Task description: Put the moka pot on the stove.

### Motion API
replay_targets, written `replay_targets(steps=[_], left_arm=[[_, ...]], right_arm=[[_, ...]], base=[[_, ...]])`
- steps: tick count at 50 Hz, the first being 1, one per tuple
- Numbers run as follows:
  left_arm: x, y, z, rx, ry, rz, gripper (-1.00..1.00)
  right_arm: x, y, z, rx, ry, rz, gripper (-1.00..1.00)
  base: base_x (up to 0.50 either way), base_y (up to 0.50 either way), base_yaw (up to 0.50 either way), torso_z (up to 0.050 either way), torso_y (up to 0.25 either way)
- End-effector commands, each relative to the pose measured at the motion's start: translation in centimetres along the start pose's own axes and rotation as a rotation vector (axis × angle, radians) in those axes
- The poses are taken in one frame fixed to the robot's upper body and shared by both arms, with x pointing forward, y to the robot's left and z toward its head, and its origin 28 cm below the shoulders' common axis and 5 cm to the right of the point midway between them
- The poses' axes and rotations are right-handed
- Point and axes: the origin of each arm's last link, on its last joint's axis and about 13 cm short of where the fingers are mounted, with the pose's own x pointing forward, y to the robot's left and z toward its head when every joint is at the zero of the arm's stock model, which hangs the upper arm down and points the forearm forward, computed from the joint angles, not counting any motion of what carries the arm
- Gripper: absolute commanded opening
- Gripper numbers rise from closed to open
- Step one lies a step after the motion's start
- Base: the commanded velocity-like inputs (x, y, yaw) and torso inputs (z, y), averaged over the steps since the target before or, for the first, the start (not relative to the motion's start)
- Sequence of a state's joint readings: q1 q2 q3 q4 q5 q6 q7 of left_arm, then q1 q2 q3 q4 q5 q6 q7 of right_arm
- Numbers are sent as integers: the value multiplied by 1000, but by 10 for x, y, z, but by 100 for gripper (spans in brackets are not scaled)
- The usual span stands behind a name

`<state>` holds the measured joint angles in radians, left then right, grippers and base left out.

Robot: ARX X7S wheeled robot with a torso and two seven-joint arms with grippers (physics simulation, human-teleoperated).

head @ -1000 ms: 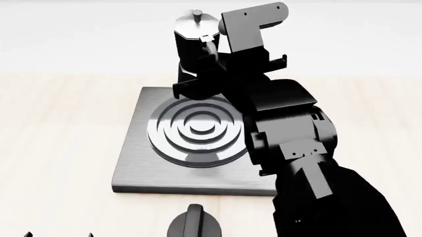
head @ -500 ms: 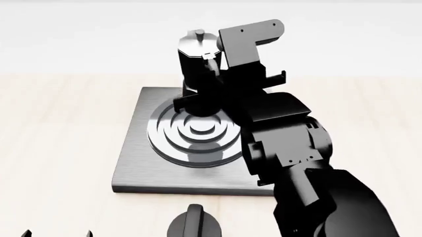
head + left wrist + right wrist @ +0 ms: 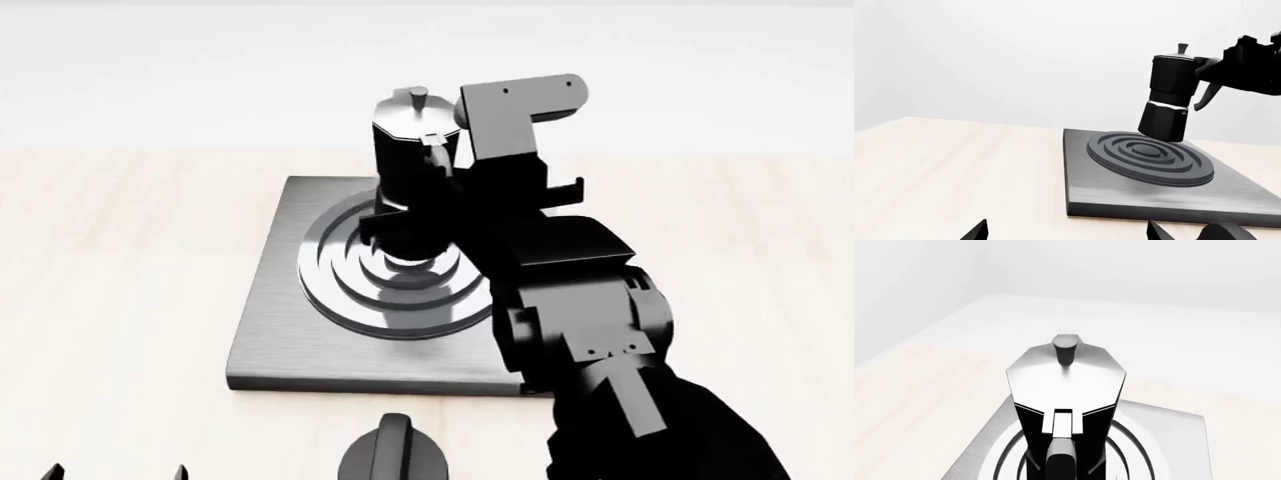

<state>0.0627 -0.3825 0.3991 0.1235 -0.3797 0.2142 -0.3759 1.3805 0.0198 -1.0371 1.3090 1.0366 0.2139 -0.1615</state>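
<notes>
The moka pot (image 3: 404,150), black and faceted with a silver lid and black knob, hangs tilted over the stove (image 3: 267,340). Its base is just over the raised ring burner (image 3: 387,300); contact cannot be told. My right gripper (image 3: 451,170) is shut on the pot's curved side handle. In the left wrist view the moka pot (image 3: 1169,92) leans above the stove (image 3: 1121,200), held from the side by the right gripper (image 3: 1227,70). The right wrist view looks down on the pot's lid (image 3: 1067,372) and the stove (image 3: 1167,420). My left gripper (image 3: 1067,235) is open and empty, short of the stove's near edge.
A squat black round knob (image 3: 394,455) with a ridge sits on the light wooden table (image 3: 120,300) just in front of the stove. The left gripper (image 3: 118,474) shows at the bottom left of the head view. A white wall stands behind the table.
The right arm has carried the moka pot from behind the stove forward and down, so it now hangs over the middle of the burner. The left gripper has not moved.
</notes>
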Motion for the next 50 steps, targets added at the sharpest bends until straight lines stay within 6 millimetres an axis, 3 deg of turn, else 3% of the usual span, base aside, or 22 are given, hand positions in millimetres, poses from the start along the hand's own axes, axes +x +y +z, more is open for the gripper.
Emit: replay_targets(steps=[1, 50], left_arm=[[5, 0, 2, 8, -28, 6, 100], [5, 0, 2, 7, -33, 9, 100]], right_arm=[[2, 6, -2, 40, -6, 27, -100], [3, 8, -20, 63, 31, 43, -100]], base=[[0, 0, 0, 0, 0], [0, 0, 0, 0, 1]])
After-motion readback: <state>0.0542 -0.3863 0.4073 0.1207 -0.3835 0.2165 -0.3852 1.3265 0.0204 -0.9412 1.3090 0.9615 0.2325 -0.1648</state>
